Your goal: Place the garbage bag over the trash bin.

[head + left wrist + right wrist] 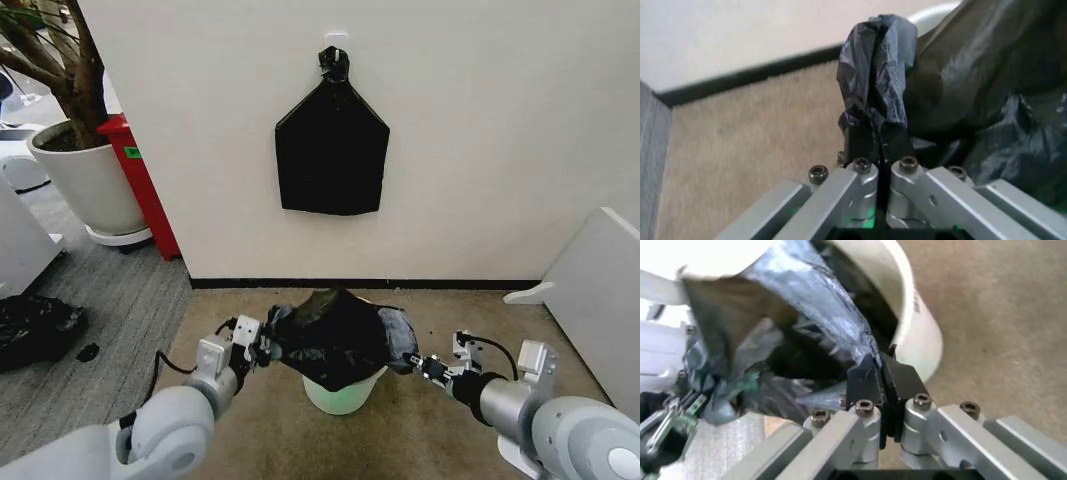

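Even, soft daylight; wrist close-ups blurred

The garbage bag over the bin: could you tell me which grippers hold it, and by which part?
Both do: the left gripper and the right gripper each pinch the garbage bag by opposite edges of its rim, stretched above the trash bin.

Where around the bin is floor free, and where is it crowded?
Free: the tan carpet between bin and wall, and toward the white panel. Crowded: the bin's top, where left gripper and right gripper pinch the bag.
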